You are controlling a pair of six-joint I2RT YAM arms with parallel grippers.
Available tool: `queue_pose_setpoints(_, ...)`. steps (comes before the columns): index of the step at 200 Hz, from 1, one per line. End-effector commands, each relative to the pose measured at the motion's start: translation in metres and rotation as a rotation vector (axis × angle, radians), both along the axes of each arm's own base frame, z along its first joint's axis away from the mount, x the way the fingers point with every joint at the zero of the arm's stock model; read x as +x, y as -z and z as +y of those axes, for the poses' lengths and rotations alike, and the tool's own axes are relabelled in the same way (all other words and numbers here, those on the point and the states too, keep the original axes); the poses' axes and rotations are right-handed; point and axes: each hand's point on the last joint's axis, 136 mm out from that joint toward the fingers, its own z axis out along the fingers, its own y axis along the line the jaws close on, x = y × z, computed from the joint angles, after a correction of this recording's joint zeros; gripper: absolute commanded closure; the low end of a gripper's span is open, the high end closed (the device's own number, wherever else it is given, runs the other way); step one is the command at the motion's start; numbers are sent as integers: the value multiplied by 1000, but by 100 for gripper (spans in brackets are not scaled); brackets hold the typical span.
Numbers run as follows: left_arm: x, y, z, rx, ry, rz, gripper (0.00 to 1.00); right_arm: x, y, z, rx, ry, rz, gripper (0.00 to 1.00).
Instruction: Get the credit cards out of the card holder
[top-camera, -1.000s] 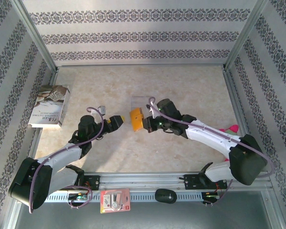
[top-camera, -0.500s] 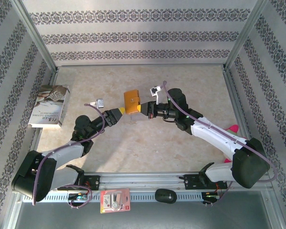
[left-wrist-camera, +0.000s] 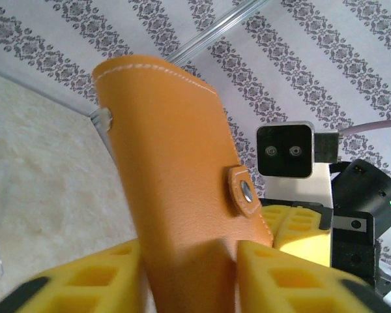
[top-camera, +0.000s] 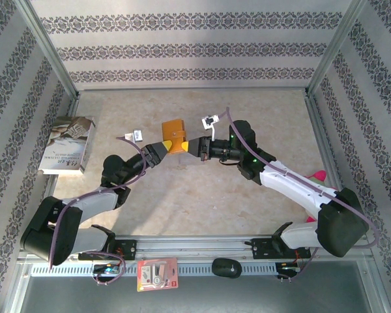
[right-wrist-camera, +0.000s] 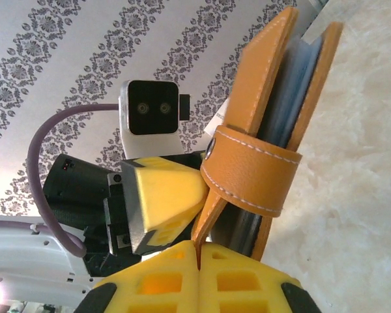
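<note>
The orange card holder (top-camera: 174, 135) hangs above the middle of the table (top-camera: 247, 111), caught between both arms; the left gripper (top-camera: 161, 150) clamps its lower end across both faces; the right gripper (top-camera: 194, 147) is pinched tight on one leather flap; the snap tab (right-wrist-camera: 247, 176) wraps round both flaps.

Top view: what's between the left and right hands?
In the top view, the orange card holder, held up: the right hand pinches its edge, the left hand flanks it with both fingers.
</note>
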Motion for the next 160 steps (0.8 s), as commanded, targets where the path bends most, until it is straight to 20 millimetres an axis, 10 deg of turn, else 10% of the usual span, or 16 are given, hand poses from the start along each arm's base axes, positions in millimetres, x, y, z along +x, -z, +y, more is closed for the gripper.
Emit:
queue_pose_setpoints(1,-11,-27,-9,-38,56,-101,77,-5,1,4,19,-22,-6,100)
queue_pose_setpoints(23,-10,-25,-10,-33,52,-82,93,7,16,-6,-59,51,31,100)
queue_pose_setpoints(55,-6,-9,-17,101,-3,-11,100,29,36,-41,-285,265,60,54)
queue_pose_setpoints(85,0,24,-9,363,-173,114,100,39,30,-72,-377,442,35,46)
queue_pose_setpoints(160,-3,30,-20,563,-345,145,100,36,22,-21,-430,406,15,40)
